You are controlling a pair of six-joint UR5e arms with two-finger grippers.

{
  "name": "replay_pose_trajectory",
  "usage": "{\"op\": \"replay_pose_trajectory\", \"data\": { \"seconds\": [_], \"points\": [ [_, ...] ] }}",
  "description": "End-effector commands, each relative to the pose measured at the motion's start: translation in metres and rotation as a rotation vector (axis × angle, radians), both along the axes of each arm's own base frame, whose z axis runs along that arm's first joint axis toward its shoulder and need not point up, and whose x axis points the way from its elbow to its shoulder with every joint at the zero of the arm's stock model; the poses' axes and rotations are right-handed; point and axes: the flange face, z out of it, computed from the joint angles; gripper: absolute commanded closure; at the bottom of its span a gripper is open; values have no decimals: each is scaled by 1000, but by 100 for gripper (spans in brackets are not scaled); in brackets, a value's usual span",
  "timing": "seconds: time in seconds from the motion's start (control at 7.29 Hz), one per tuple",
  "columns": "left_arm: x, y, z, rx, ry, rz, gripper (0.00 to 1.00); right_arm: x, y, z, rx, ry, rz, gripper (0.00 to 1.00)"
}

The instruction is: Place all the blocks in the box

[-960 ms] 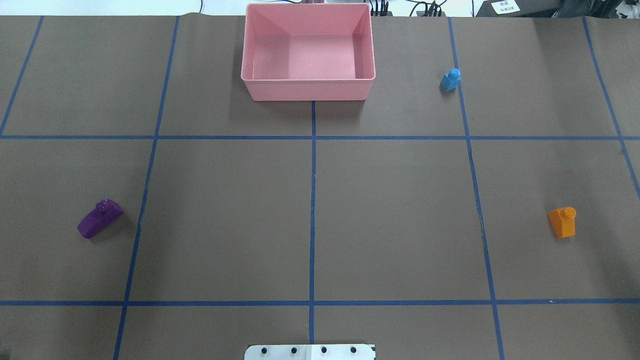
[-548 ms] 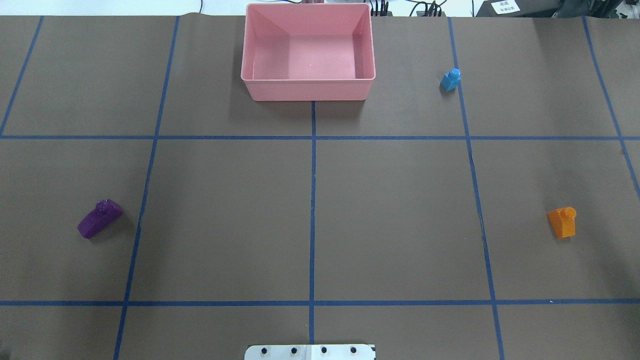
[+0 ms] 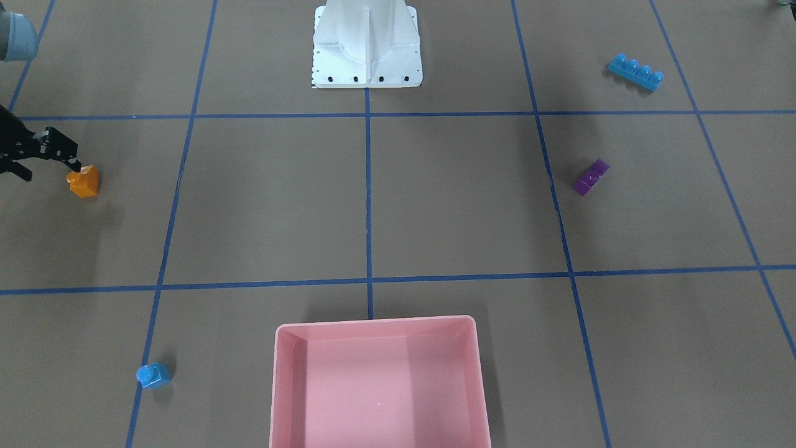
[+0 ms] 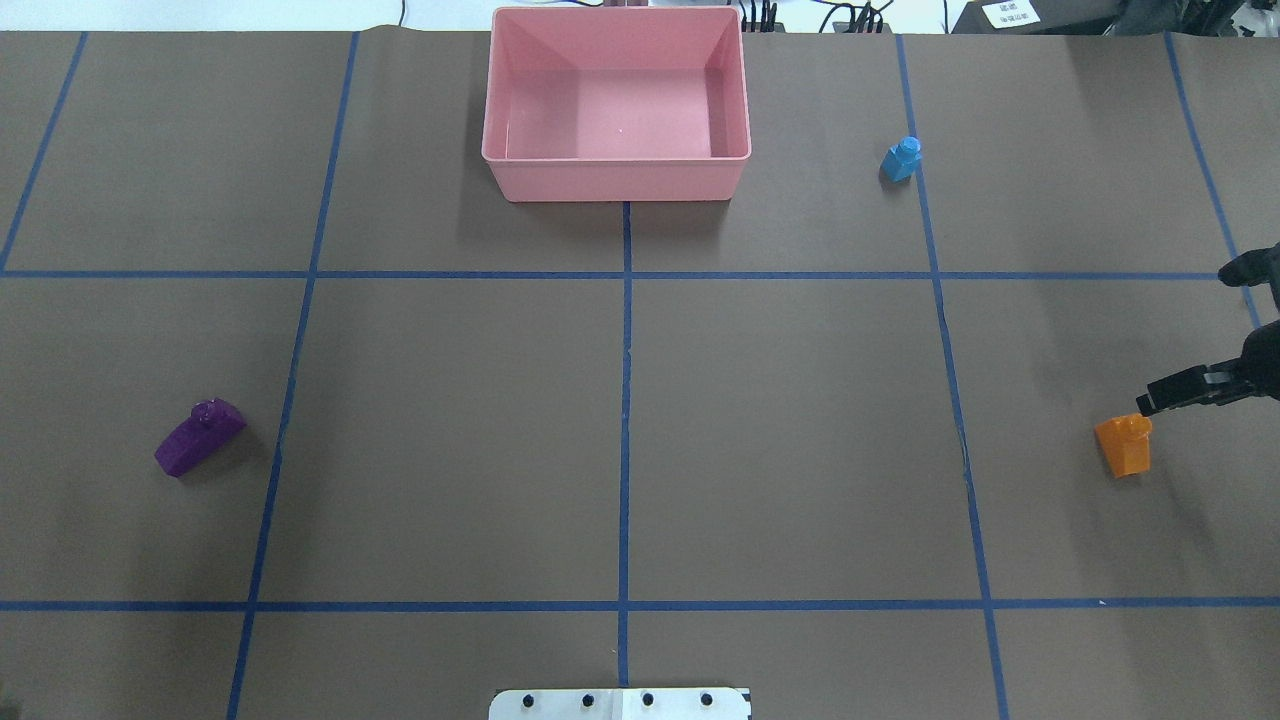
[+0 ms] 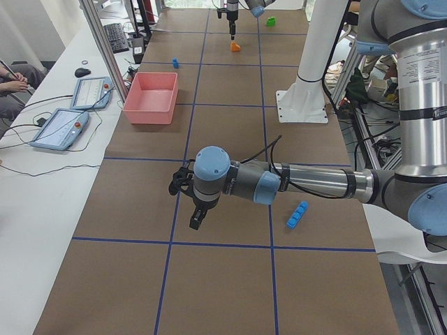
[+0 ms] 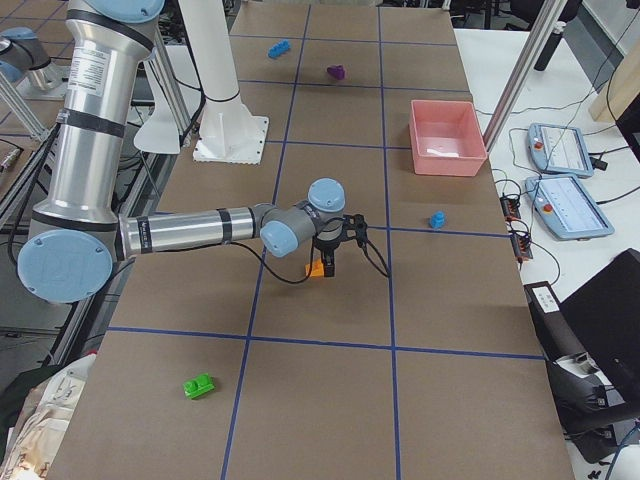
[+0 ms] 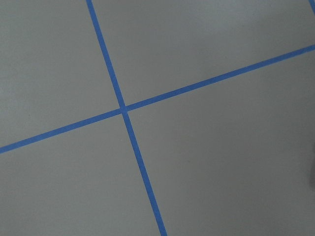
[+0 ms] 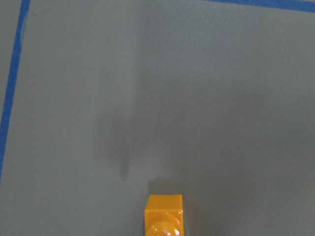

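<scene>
- Right hand (image 4: 1185,338) hangs just beside the orange block (image 4: 1125,447), fingers spread wide, nothing between them.
- Block lies toward the robot's side of the hand and slightly inward. The nearer finger looks to sit about over its stud, and the right wrist view has it at the bottom centre edge.
- Likely the hand must shift toward the robot to straddle the block before closing.
- One-stud, squarish block, so no long axis to line up.
- Left hand (image 5: 190,209) is far off by the long blue block (image 5: 297,215); it is wide open. Right arm is clearly nearer.
- Box (image 4: 615,182) sits empty at the counter's (image 4: 780,420) far middle, well apart from the block.
</scene>
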Motion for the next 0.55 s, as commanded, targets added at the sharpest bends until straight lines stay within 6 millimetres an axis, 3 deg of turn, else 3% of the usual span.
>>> {"op": "replay_pose_trajectory", "data": {
  "seconds": [0.0, 0.14, 0.41],
  "points": [
    [2, 0, 1, 2, 1, 5, 0, -30, 12, 6, 8, 21, 6, 1],
    [4, -1, 1, 2, 1, 10, 0, -33, 14, 13, -2, 30, -3, 16],
    [6, -1, 1, 2, 1, 13, 0, -31, 17, 21, -9, 44, -10, 72]
  ]
}}
